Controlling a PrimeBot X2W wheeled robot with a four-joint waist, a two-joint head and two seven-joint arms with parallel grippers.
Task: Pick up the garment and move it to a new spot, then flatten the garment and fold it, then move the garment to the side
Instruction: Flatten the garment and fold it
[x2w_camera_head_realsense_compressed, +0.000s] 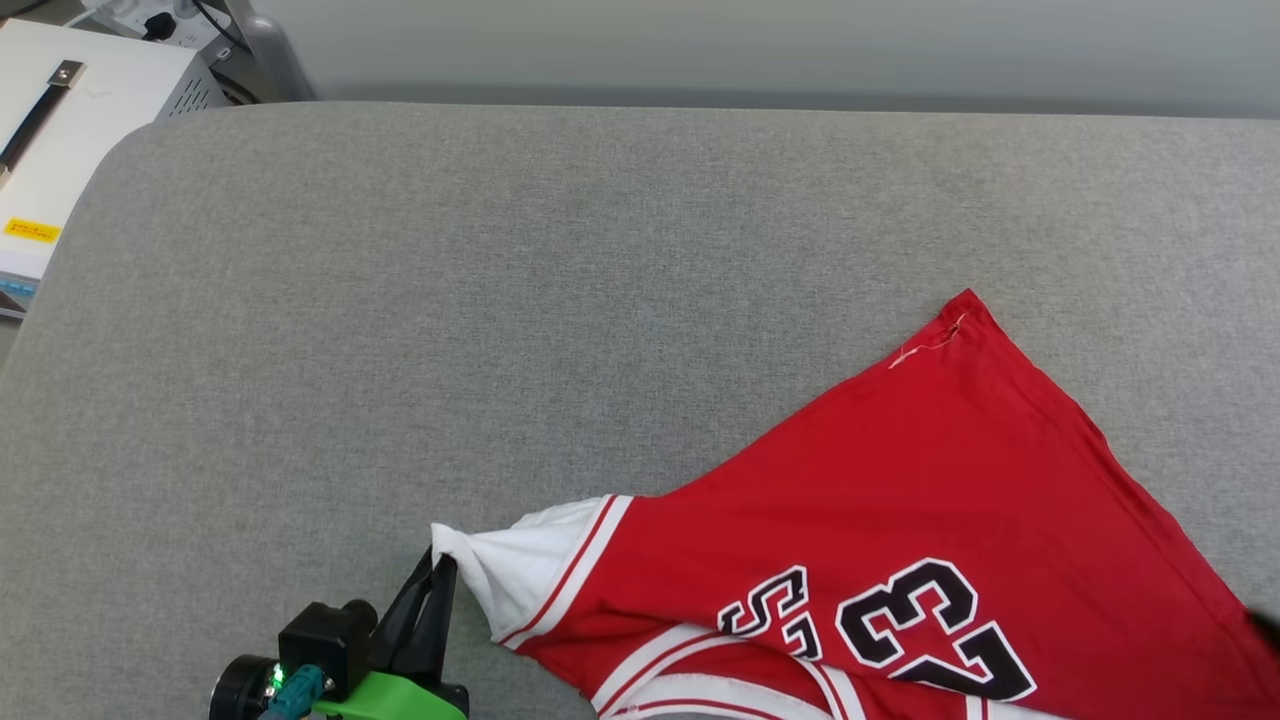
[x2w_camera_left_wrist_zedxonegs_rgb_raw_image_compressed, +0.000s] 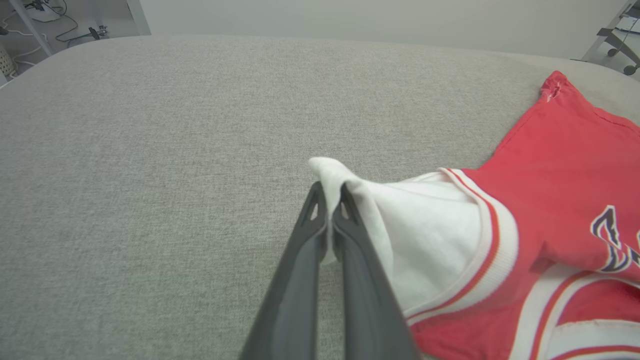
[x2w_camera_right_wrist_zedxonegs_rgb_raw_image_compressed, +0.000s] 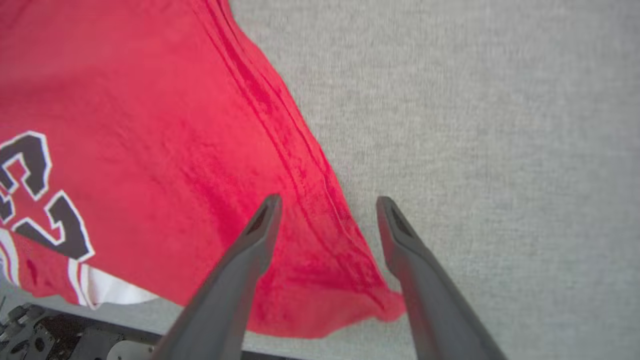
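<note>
We see the garment lying on the grey cloth-covered surface, towards the near right part of it in the head view, with one red corner reaching up and away from us and the black, white-outlined "23" showing upside down near the bottom edge. The left gripper is at the lower left of that view, its two dark fingers pressed together on the tip of the white sleeve. In the left wrist view the pinch is plain: a small fold of white fabric sticks out above and between the closed fingertips, and the sleeve runs from there to its red-and-white striped trim and on into the red body. The sleeve looks drawn out to a point at the grip (that point is lifted off the surface). The right gripper has its fingers spread wide and holds nothing. In its own wrist view one finger is over the red cloth and the other over the bare grey surface, so that the garment's stitched edge passes between them, just above a loose red corner. We cannot tell whether either finger touches the cloth. Beyond the far left corner of the surface stands a white box with a yellow label.
</note>
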